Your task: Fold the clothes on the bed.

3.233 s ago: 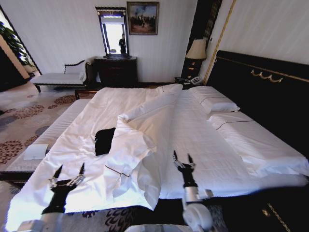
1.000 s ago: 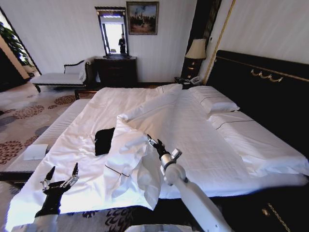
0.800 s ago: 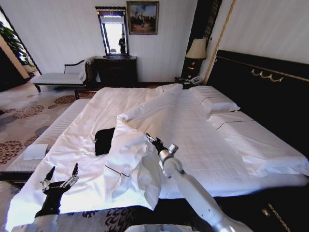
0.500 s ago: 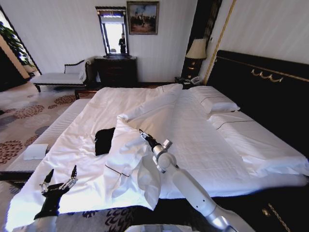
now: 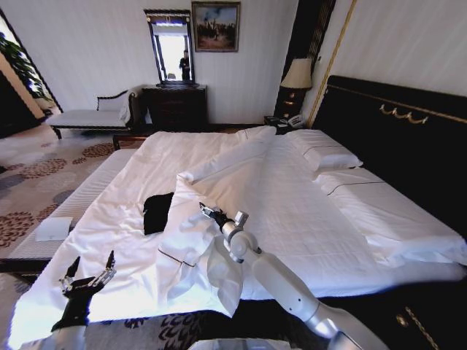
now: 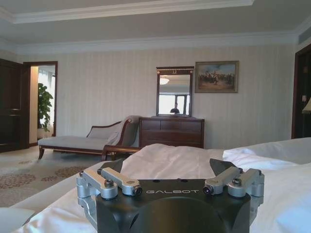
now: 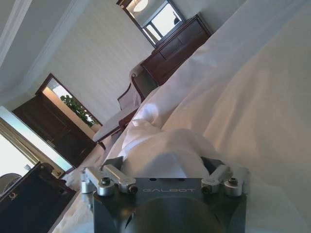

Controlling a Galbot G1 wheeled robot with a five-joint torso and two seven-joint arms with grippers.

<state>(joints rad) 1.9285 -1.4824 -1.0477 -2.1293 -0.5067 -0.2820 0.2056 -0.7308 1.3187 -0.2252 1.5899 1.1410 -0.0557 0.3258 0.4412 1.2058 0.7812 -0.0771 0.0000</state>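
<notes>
Right pincer [image 5: 206, 211] on duvet [image 5: 190, 219]; housing reads "GALBOT".

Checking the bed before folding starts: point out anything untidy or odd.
The white duvet is folded back in a rumpled heap over part of the black T-shirt, hiding most of it. The right end effector is at that fold.

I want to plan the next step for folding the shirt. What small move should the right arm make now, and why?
Probably the right gripper should close on the bunched fold of white duvet and draw it back. The black cotton T-shirt lies half hidden under that fold on the large white bed, so it cannot be folded yet. The left gripper hangs open near the bed's foot.
</notes>
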